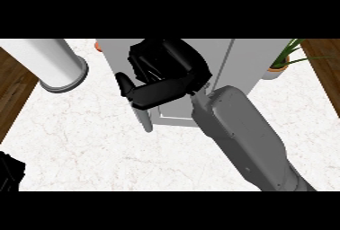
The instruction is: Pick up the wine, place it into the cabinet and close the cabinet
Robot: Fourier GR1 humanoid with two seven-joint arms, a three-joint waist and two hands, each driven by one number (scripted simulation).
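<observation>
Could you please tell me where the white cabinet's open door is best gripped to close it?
Probably take the thin open door of the white cabinet by its free near edge, coming from its left outer face: it stands swung out towards the robot, edge-on, and the black right hand fills the opening side.

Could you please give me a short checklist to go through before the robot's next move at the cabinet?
1. Wine inside the cabinet: cannot tell; no bottle shows, and the right hand covers the opening.
2. Right hand free of the wine: cannot tell; its fingers curl, but what they hold is hidden.
3. Cabinet door closed: not ok; it stands open, seen edge-on below the hand.
4. Left hand out of the way: ok; it shows only at the lower left edge.
5. White cylinder and potted plant away from the door: ok.
</observation>
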